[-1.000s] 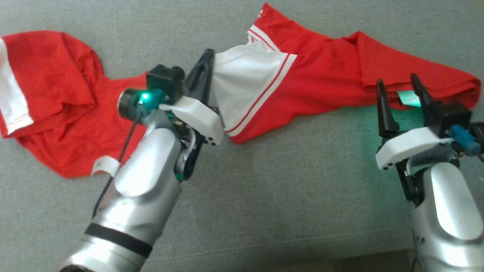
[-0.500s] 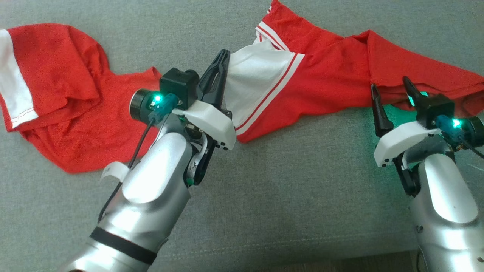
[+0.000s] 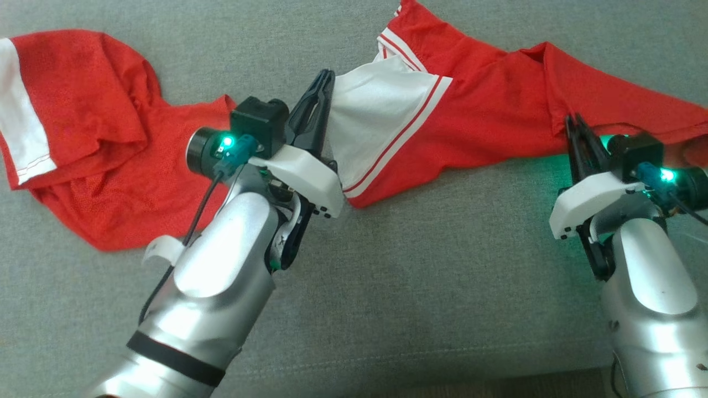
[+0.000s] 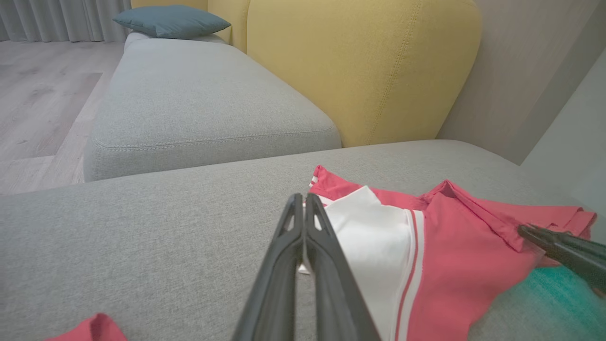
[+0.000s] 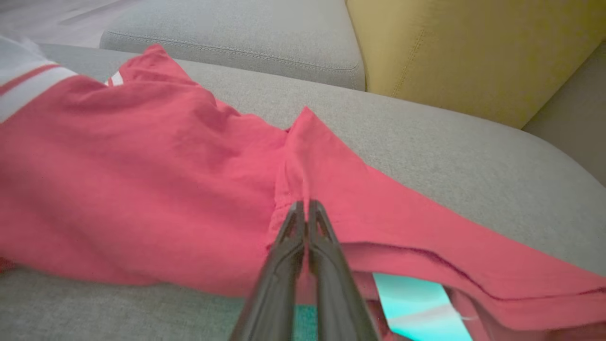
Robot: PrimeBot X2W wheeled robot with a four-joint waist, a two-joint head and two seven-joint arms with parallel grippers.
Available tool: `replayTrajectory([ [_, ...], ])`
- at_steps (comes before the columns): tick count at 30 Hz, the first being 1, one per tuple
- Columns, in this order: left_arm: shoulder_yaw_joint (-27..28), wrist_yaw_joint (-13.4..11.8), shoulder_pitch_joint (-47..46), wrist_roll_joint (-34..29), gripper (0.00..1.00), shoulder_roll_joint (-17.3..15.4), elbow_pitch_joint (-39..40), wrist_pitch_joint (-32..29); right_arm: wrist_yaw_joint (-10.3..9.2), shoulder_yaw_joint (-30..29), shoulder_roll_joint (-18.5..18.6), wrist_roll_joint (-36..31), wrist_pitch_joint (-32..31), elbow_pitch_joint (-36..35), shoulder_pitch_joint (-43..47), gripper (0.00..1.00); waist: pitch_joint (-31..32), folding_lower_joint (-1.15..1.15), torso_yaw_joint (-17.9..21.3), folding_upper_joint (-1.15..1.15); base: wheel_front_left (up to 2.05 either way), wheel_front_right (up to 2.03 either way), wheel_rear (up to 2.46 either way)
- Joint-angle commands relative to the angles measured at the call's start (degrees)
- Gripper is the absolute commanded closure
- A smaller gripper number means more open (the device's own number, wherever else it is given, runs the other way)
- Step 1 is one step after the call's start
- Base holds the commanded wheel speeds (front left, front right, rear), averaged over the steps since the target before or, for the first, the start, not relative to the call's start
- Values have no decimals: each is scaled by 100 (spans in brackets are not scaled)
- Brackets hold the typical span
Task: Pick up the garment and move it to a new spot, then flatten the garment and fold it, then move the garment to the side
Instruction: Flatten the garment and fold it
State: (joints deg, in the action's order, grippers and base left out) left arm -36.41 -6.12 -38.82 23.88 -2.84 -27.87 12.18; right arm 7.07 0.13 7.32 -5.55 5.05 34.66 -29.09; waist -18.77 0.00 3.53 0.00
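Left end effector (image 3: 326, 77) pinching garment (image 3: 487, 121) white panel; right end effector (image 3: 572, 122) pinching red fold.

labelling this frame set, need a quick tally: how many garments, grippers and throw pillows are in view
garment: 1
grippers: 2 (left gripper, right gripper)
blue pillow: 1
total: 4

The garment (image 3: 487, 127) lies stretched left to right across the far part of the seat cushion (image 3: 442, 276), with the left gripper (image 3: 326, 77) at its left end and the right gripper (image 3: 575, 124) on its near edge towards the right end. They are well apart. In the left wrist view a second cushion (image 4: 203, 109) extends away beyond the garment, with the backrest (image 4: 360, 71) to its right and the floor (image 4: 42, 94) to its left, and a pillow (image 4: 170, 20) lies on its far end.
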Motion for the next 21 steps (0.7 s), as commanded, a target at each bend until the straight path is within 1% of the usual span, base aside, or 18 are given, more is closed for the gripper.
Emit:
replayTrajectory([
  [1,144,-40,-81,70,100,-132,192,-5,42,79,41,32,84,-101,-113,100,41,0,5,0,0,0,0],
  [5,201,-85,-49,97,100,-180,203,45,42,12,95,68,191,-102,-113,100,182,0,30,0,0,0,0],
  [8,284,-124,-65,99,100,-271,259,96,42,-49,215,88,259,-272,-187,100,337,0,85,0,0,0,0],
  [11,378,-143,-158,63,100,-429,341,136,42,-9,471,87,244,-540,-349,100,535,0,160,0,0,0,0],
  [17,653,-178,-576,-37,100,-762,649,207,42,-48,1134,83,85,-1114,-879,100,1003,0,316,0,0,0,0],
  [19,772,-191,-764,-72,100,-861,824,227,42,-50,1284,75,68,-1297,-1044,100,1141,0,370,0,0,0,0],
  [21,839,-206,-857,-88,100,-910,927,236,42,-49,1339,76,78,-1388,-1124,100,1208,0,399,0,0,0,0],
])
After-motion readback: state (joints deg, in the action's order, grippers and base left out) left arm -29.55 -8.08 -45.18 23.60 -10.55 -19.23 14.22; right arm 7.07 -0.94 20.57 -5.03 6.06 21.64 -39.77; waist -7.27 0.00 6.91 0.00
